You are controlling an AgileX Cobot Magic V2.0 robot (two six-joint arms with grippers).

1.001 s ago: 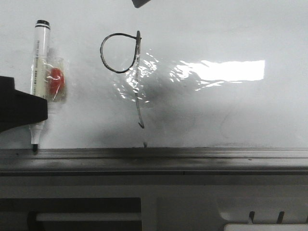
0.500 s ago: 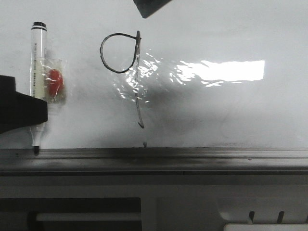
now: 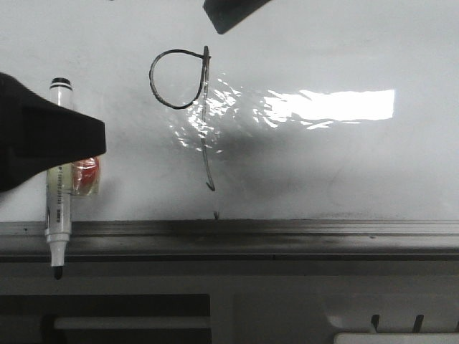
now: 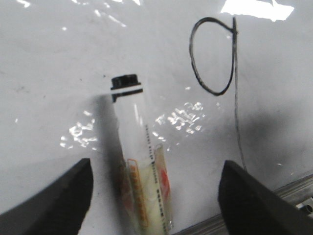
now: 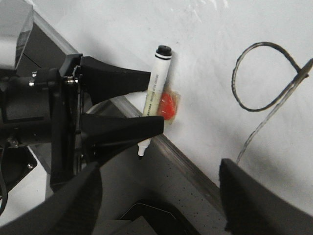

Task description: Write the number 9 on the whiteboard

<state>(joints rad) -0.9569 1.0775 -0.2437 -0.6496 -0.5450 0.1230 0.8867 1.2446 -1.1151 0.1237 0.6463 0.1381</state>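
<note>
Left gripper (image 5: 142, 115): fingers set either side of the marker (image 3: 59, 179), apparently holding it, though contact is not plainly shown; the marker has dropped from a second ago, its tip now below the grey ledge (image 3: 287, 236) and off the whiteboard (image 3: 344, 43) at lower left of the front frame, which suggests the writing is done and the pen is being withdrawn. Right gripper (image 5: 161, 205): fingers spread wide, empty, one dark fingertip entering at the top centre of the front frame. Number 9 (image 3: 183, 100): complete, loop and hooked tail, upper centre-left of the board.
</note>
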